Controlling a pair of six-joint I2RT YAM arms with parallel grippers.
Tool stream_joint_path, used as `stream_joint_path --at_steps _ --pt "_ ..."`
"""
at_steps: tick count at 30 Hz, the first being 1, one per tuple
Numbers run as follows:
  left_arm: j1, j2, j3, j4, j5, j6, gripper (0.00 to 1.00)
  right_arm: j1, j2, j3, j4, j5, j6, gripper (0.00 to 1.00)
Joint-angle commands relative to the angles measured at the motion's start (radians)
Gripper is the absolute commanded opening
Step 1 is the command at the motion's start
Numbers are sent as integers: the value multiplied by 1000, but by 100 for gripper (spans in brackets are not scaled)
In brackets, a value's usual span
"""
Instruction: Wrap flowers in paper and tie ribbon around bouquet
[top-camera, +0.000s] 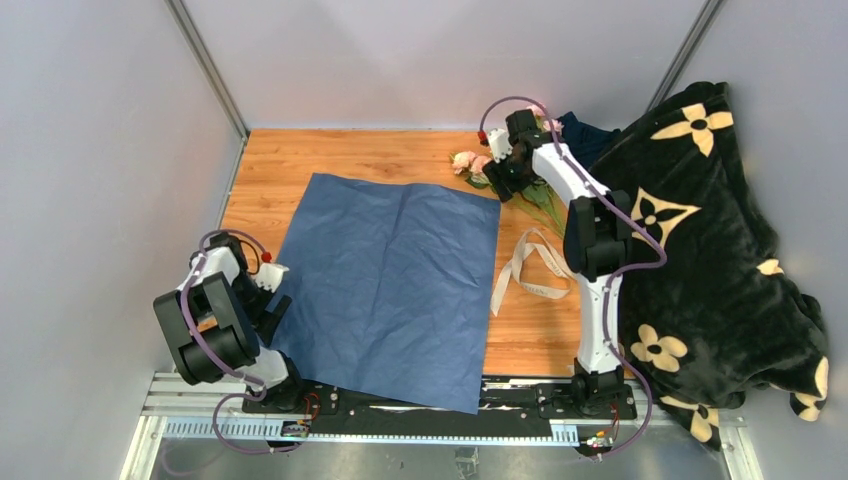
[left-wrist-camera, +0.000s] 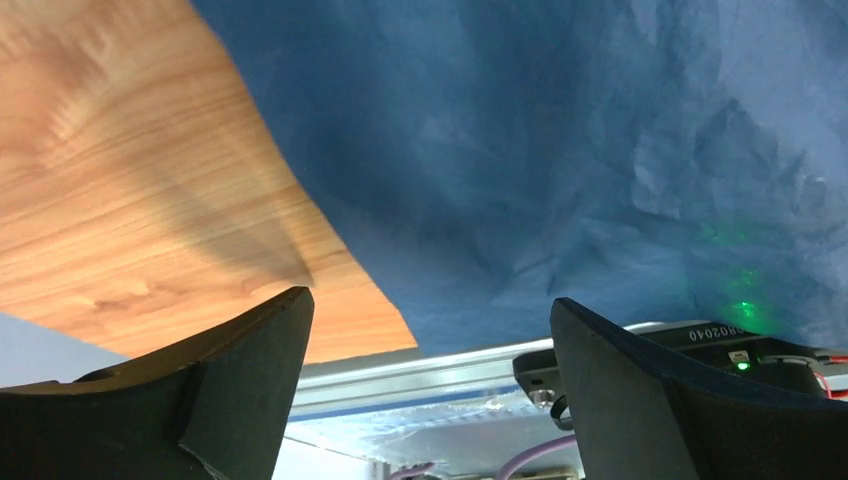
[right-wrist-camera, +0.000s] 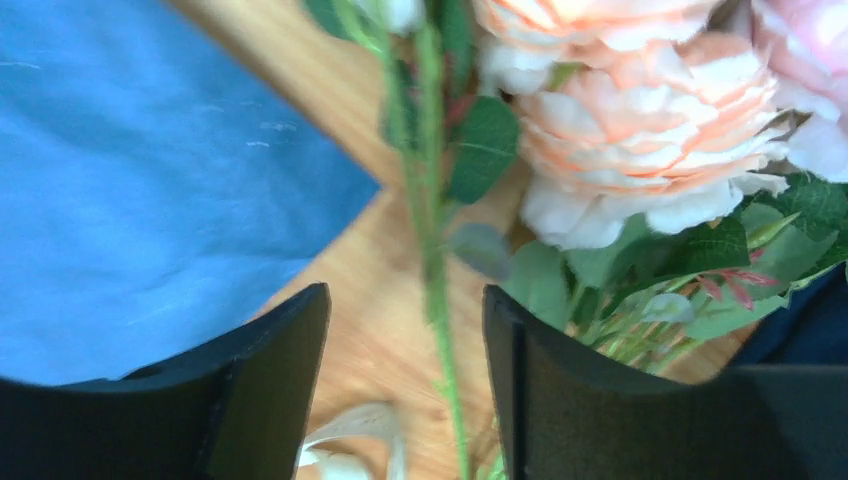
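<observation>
- Paper (top-camera: 390, 290) flat and spread out in the middle of the wood table (top-camera: 300, 160), dark blue side up, with a few soft creases
- Near corner of the paper reaching past the front edge of the table
- Flowers (top-camera: 470, 163) lying on the wood at the far right, just beside the far right corner of the paper, not on it
- Pink heads to the left, green leaves and stems trailing to the right and nearer
- Not wrapped yet, and no ribbon tied on them
- Ribbon (top-camera: 530, 270) in loose loops on the wood, right of the paper and nearer than the flowers, one end just beside the paper's edge
- Right gripper (right-wrist-camera: 405, 292) down at the flowers, fingers spread apart
- One thin green stem in the gap between those fingers, not pinched
- Left gripper (left-wrist-camera: 430, 300) low at the left side of the paper, near its front corner
- Fingers there spread wide, nothing between them
- Cannot tell if the left fingers touch the paper
- Big black blanket (top-camera: 720, 250) with yellow flower shapes heaped on the right side
</observation>
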Motion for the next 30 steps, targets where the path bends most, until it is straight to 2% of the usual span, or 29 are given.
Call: stream_joint_path --at_steps 1,2,3,4,7,11,16,21,27,30 --pt "-16 27 -31 107 -10 25 95 67 -160 -75 100 -247 28 72" --pt "-24 36 -35 121 -18 21 95 83 -157 -79 127 -338 28 86" --pt "-28 47 -36 132 -24 14 95 105 -145 -65 145 -434 31 94" --pt "-29 52 -36 137 -25 10 95 121 -101 -11 152 -476 45 96" --pt "-30 53 -41 149 -24 5 95 157 39 172 124 -536 95 93" --pt "-30 54 -58 179 -49 4 95 167 257 445 102 -553 250 88" --pt "-33 82 -52 196 -48 2 95 169 359 480 231 -541 390 94" --pt "-33 88 -47 202 -26 1 95 179 389 470 230 -551 399 95" --pt "-33 91 -43 212 -38 7 95 177 382 414 188 -704 402 79" --pt "-33 87 -38 214 -41 9 95 170 383 426 155 -757 414 66"
